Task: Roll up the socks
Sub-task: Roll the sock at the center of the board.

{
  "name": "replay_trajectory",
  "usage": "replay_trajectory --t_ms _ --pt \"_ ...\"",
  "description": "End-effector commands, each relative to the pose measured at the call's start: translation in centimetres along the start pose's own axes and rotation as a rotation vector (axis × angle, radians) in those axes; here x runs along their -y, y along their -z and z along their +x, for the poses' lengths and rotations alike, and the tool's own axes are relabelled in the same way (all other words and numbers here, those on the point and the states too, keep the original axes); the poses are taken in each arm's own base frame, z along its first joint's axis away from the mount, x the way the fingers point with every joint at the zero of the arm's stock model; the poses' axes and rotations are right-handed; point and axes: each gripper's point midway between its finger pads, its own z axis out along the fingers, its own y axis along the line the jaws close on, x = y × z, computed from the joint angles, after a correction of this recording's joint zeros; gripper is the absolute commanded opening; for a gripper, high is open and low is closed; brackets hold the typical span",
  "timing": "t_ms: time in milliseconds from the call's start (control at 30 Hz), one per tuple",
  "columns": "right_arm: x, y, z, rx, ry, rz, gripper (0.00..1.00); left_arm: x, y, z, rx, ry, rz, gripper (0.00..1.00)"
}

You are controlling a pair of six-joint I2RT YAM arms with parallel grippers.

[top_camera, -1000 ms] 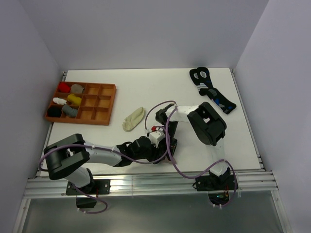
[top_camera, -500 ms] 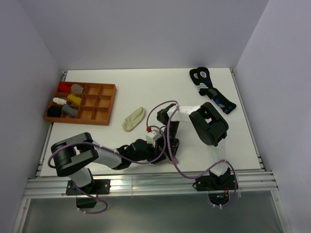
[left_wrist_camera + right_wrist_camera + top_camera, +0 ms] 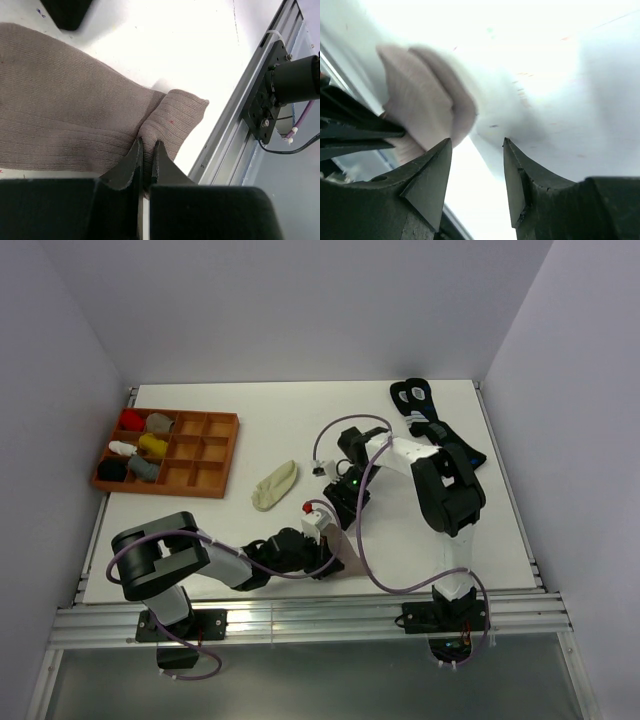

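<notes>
A taupe grey-brown sock [image 3: 75, 115] lies flat near the table's front edge, its end folded over. My left gripper [image 3: 146, 150] is shut on that fold, the ribbed fabric pinched between its fingers. From above, the left gripper [image 3: 322, 558] lies low on the table with the taupe sock [image 3: 347, 552] just showing beside it. My right gripper [image 3: 476, 150] is open with nothing between its fingers, and the sock's bunched end [image 3: 420, 95] is just beyond its left finger. The pale cream sock [image 3: 275, 484] lies apart, further left. The right gripper [image 3: 335, 512] hangs just behind the taupe sock.
A brown compartment tray [image 3: 231, 455] with several small sock bundles stands at the far left. Black socks with blue-and-white marks [image 3: 430, 425] lie at the back right. The metal rail of the table's front edge [image 3: 240, 115] runs close to the held fold.
My right gripper has opened and drawn back from the taupe sock toward the far side. My left gripper closed on the sock's fold and stays there.
</notes>
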Motion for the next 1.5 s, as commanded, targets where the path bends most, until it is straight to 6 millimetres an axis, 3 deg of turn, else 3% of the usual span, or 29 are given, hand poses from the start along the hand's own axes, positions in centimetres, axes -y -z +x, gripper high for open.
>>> replay_trajectory --t_ms 0,367,867,967,1067,1100,1167,1233,1467 --pt "0.9 1.9 -2.8 0.099 0.071 0.058 0.54 -3.3 1.8 6.4 -0.216 0.016 -0.099 0.00" --pt "-1.3 0.8 -2.9 0.068 0.104 -0.066 0.56 -3.2 1.8 6.8 -0.234 0.019 -0.090 0.00" --pt "-1.7 -2.2 -2.5 -0.007 0.083 -0.065 0.56 -2.6 1.8 6.3 -0.232 0.006 -0.077 0.00" --pt "-1.8 -2.6 -2.0 -0.022 0.080 -0.063 0.52 -2.5 1.7 6.1 -0.230 0.002 -0.075 0.00" --pt "-1.8 -2.8 -1.4 -0.032 0.078 -0.059 0.40 -2.5 1.7 6.1 -0.233 0.001 -0.080 0.00" --pt "-1.8 -2.7 -1.3 -0.031 0.076 -0.059 0.31 -2.4 1.7 6.0 -0.230 0.002 -0.077 0.00" --pt "-1.7 -2.9 -0.9 -0.036 0.070 -0.051 0.24 -2.3 1.6 5.8 -0.230 0.002 -0.077 0.00" --pt "-1.0 -3.0 -0.7 -0.031 0.066 -0.010 0.11 -2.1 1.6 5.7 -0.231 0.006 -0.074 0.00" --pt "1.9 0.0 -1.9 0.073 0.057 0.137 0.09 -1.0 1.9 6.0 -0.262 0.040 -0.039 0.00"
